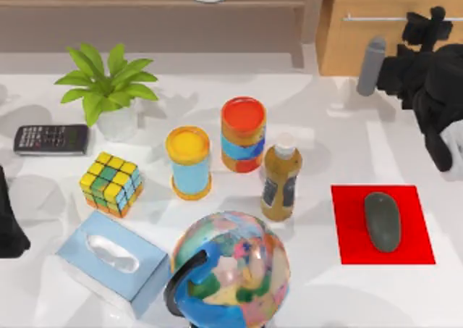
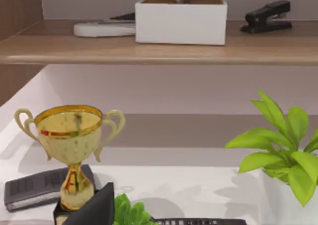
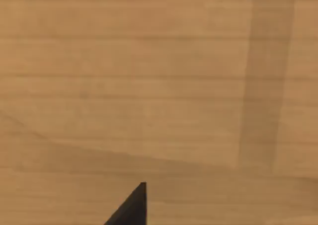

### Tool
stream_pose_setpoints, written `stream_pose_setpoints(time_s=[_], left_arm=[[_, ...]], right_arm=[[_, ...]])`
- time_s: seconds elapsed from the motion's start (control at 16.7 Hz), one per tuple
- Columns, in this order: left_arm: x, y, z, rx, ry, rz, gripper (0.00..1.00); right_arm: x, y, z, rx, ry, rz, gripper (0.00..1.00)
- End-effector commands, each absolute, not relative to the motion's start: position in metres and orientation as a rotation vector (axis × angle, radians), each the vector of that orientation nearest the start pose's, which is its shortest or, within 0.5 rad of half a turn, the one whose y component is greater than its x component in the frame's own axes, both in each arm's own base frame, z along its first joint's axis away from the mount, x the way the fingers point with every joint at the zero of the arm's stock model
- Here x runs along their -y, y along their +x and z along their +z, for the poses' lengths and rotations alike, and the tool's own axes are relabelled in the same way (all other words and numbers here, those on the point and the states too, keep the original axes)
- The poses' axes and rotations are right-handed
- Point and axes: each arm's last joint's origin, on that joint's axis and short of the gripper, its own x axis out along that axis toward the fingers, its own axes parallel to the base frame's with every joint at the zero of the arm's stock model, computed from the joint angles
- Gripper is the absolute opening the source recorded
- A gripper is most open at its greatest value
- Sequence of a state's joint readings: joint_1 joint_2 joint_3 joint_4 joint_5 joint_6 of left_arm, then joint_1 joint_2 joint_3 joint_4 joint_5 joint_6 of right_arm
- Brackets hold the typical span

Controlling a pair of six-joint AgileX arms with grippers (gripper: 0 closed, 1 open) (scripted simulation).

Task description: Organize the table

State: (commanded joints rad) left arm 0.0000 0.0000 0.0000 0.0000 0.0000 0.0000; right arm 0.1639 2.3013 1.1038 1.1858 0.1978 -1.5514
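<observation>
The big white table spreads across the whole top view, under everything else. At its back right stands a wooden drawer cabinet. The right gripper is up against that cabinet front; how far open its pincer is cannot be told. Near the front sits a globe, then a blue tissue box. A dark mouse lies on the red mat.
</observation>
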Motion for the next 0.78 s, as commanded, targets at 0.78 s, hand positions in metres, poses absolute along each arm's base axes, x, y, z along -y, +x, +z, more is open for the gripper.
stream_pose_setpoints(time_s=[0.78], left_arm=[[0.001, 0.106, 0.16, 0.0, 0.0, 0.0, 1.0]], right_arm=[[-0.073, 0.419, 0.086, -0.025, -1.556, 0.013, 1.0]])
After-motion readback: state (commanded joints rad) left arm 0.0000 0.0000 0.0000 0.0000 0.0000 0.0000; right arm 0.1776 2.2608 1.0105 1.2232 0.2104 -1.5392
